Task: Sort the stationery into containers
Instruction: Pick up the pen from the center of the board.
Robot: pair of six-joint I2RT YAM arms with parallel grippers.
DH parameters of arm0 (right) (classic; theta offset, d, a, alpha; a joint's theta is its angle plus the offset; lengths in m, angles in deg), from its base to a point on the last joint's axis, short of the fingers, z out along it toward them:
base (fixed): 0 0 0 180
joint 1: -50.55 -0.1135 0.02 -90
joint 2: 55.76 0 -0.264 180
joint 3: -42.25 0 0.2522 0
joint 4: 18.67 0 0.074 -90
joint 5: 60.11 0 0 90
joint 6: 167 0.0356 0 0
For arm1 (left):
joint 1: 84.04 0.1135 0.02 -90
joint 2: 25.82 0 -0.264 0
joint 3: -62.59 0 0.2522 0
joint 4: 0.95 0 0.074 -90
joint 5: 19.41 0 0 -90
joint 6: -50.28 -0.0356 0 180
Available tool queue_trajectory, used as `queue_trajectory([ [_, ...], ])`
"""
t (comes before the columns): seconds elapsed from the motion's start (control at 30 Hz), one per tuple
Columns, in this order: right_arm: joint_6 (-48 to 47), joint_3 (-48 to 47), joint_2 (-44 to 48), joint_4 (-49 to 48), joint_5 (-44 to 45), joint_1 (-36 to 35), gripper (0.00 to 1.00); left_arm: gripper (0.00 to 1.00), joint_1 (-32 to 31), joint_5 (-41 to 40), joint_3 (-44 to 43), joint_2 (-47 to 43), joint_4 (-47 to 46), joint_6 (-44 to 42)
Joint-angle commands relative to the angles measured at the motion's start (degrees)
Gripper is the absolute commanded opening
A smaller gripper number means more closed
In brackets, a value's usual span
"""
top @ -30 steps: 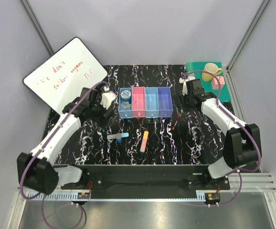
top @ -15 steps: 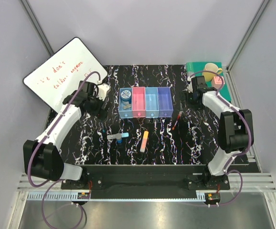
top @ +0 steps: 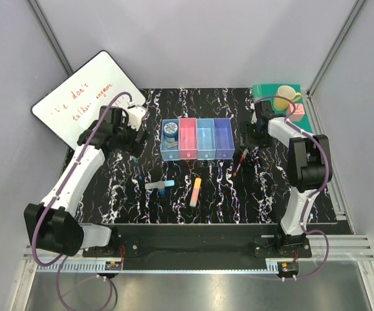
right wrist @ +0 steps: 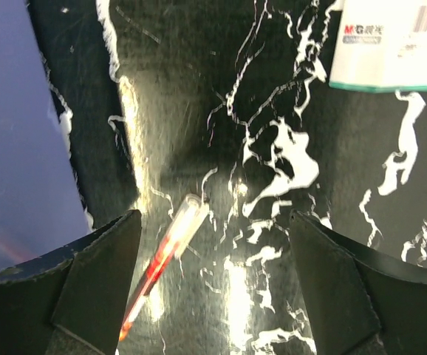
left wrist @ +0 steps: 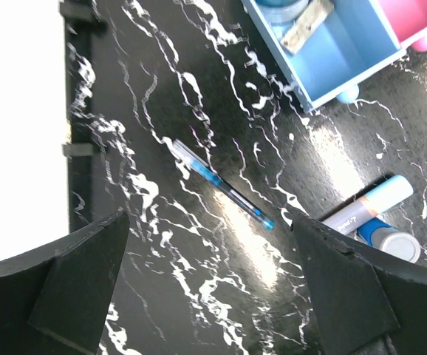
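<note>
Right claw (right wrist: 215, 255) wide open and empty, pointing down over red pen (right wrist: 165, 255), left claw (left wrist: 210, 251) likewise agape above blue pen (left wrist: 221, 185)

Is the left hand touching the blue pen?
Apart. The left wrist view shows the blue pen lying between the open left hand's fingers, with bare tabletop on either side of it.

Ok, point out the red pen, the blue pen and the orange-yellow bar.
red pen (right wrist: 165, 255): right wrist view, middle of the barrel.
blue pen (left wrist: 224, 185): left wrist view, middle of the barrel.
orange-yellow bar (top: 195, 192): top view, its centre.
</note>
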Motion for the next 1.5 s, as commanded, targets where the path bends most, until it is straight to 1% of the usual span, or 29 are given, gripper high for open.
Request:
queue_trajectory([
  [0.0, 1.31, -2.58, -1.85, -1.36, 1.31, -0.16, 0.85, 0.99, 0.32, 1.63, -3.44, -2.89, -2.5, -3.31],
  [0.1, 1.66, -2.49, -2.56, -1.36, 1.67, -0.33, 0.83, 0.99, 0.41, 1.71, -4.4, -3.24, -2.5, -4.19],
  [0.2, 1.4, -1.53, -2.21, -1.1, 2.28, -0.34, 0.79, 0.99, 0.41, 2.15, -5.11, -3.16, -2.59, -4.46],
  [0.37, 1.57, 1.02, 0.51, -0.66, 3.34, -0.69, 0.75, 0.99, 0.41, 1.8, -4.94, -3.24, -2.5, -6.21],
  [0.6, 1.49, 4.19, 3.94, -0.04, 2.81, -2.62, 0.74, 0.99, 0.32, 2.42, -5.46, -3.77, -2.5, -6.13],
  [0.77, 1.22, 4.98, 5.0, -0.13, 2.72, -4.73, 0.74, 0.99, 0.41, 2.59, -5.55, -4.03, -2.5, -6.31],
  [0.83, 1.13, 5.24, 4.91, -0.04, 2.72, -5.08, 0.72, 0.99, 0.32, 2.77, -5.73, -4.03, -2.5, -6.31],
  [0.9, 1.14, 5.42, 4.56, -0.39, 2.81, -5.43, 0.69, 0.99, 0.41, 2.94, -5.99, -4.21, -2.5, -6.39],
  [0.97, 0.78, 5.68, 4.21, -0.92, 2.81, -5.43, 0.67, 0.99, 0.32, 2.86, -5.9, -4.3, -2.5, -6.48],
  [1.03, 0.43, 5.68, 3.68, -1.27, 3.68, -5.52, 0.63, 0.99, 0.32, 2.94, -5.99, -4.56, -2.5, -6.74],
  [1.1, 0.17, 5.59, 3.16, -1.54, 4.04, -5.43, 0.62, 0.99, 0.32, 2.86, -6.08, -4.74, -2.5, -7.18],
  [1.37, -0.18, 5.16, 1.49, -2.51, 4.39, -5.43, 0.43, 0.99, 0.41, 2.94, -6.52, -5.26, -2.24, -7.54],
  [1.47, -0.45, 5.33, 0.96, -2.85, 4.22, -5.17, 0.39, 0.99, 0.32, 3.38, -6.34, -5.53, -2.07, -7.19],
])
